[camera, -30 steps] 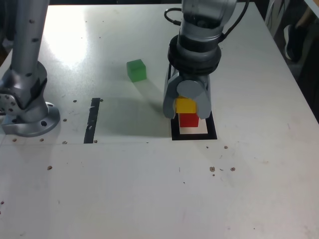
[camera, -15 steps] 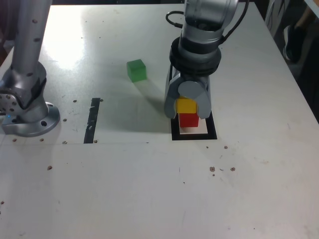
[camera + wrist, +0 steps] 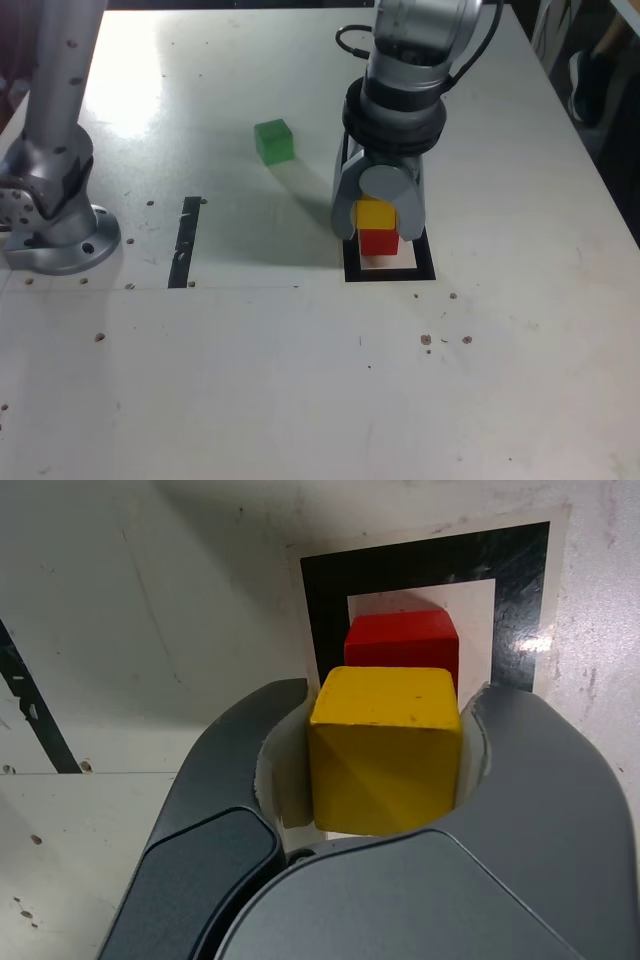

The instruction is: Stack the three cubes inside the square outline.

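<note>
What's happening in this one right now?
The arm's gripper is closed on the yellow cube, holding it at the red cube, which sits inside the square outline. Whether the yellow cube already rests on the red one is hard to tell. The green cube lies on the table, outside the outline, so the stack is not finished.

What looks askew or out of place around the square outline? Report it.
The yellow cube, held in the gripper, looks offset from the red cube rather than squarely above it in the wrist view. Nothing looks spilled.
</note>
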Tool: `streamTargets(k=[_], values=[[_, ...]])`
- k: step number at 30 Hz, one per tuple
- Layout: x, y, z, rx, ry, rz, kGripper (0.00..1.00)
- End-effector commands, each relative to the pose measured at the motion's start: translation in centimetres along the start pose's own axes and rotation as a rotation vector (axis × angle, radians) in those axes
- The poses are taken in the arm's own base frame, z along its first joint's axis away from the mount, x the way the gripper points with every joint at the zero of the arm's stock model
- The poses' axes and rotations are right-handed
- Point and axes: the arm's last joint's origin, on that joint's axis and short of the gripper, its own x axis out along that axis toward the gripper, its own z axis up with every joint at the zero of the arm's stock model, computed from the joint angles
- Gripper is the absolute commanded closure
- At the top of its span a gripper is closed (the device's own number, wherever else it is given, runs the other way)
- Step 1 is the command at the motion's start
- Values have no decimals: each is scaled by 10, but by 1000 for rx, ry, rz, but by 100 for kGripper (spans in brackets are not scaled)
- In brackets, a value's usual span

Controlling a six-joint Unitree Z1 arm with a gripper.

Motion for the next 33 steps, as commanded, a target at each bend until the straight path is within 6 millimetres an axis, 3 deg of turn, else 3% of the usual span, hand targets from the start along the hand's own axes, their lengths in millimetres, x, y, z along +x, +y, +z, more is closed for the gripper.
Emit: streamTargets(k=[1,8,14,23,29,33], values=[[1,0,2,3,1,4,64],[2,0,3,4,3,13,61],[2,0,4,5,3,15,51],[1,0,3,10,13,11,13],[-2,1,0,10,18,14,4],[-17,4,-11,8,4,28,2]])
